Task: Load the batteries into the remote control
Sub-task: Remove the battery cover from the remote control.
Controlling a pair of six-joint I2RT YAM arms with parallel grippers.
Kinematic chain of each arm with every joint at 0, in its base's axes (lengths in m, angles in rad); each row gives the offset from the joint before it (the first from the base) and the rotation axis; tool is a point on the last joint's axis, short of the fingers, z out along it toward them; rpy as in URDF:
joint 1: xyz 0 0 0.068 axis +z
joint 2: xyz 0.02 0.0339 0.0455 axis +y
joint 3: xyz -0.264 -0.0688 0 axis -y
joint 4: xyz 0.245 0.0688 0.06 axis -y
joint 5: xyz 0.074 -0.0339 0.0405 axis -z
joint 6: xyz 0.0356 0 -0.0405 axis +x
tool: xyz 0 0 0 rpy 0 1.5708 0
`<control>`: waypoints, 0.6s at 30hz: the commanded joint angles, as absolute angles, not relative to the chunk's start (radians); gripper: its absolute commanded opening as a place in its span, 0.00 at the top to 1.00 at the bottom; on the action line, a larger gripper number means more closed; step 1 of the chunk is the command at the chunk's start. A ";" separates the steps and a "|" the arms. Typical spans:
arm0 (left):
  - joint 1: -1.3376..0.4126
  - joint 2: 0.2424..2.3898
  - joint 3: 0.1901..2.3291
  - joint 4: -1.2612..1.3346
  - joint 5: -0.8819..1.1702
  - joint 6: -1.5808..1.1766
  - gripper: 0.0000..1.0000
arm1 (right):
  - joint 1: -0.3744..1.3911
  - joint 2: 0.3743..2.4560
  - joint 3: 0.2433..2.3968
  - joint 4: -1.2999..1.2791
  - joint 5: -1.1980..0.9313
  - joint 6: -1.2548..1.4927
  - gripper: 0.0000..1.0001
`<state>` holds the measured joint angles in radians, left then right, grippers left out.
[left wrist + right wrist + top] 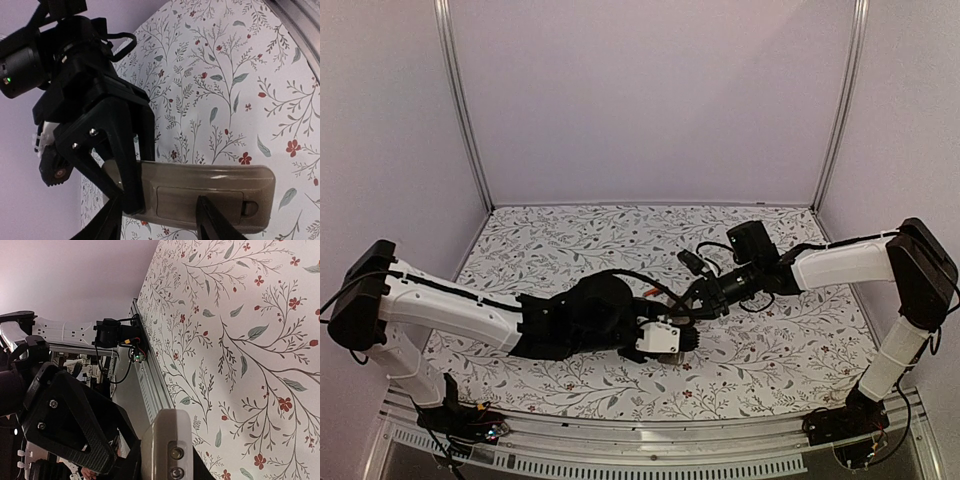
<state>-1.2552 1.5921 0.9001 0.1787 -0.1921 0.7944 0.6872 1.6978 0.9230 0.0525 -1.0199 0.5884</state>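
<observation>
Seen from high behind the near edge, the whole white floral-print tabletop (570,240) stretches toward its far edge, while both wrist cameras crowd the slim grey-beige plastic remote control (210,192) mid-table, the right one facing the near-left corner.

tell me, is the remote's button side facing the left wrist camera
No, the remote control shows its plain grey-beige back with the battery compartment outline, and no buttons or screen.
</observation>
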 commanded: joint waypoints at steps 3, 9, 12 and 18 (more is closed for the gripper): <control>-1.273 1.567 0.857 0.279 -0.246 0.870 0.49 | 0.697 1.712 0.949 0.057 -1.058 0.607 1.00; -1.273 1.514 0.870 0.139 -0.121 0.803 0.42 | 0.688 1.710 0.950 0.053 -1.048 0.604 1.00; -1.273 1.513 0.895 0.054 -0.061 0.764 0.38 | 0.688 1.707 0.949 0.050 -1.048 0.597 1.00; -1.272 1.543 0.927 0.005 -0.043 0.747 0.38 | 0.690 1.695 0.946 0.050 -1.052 0.591 1.00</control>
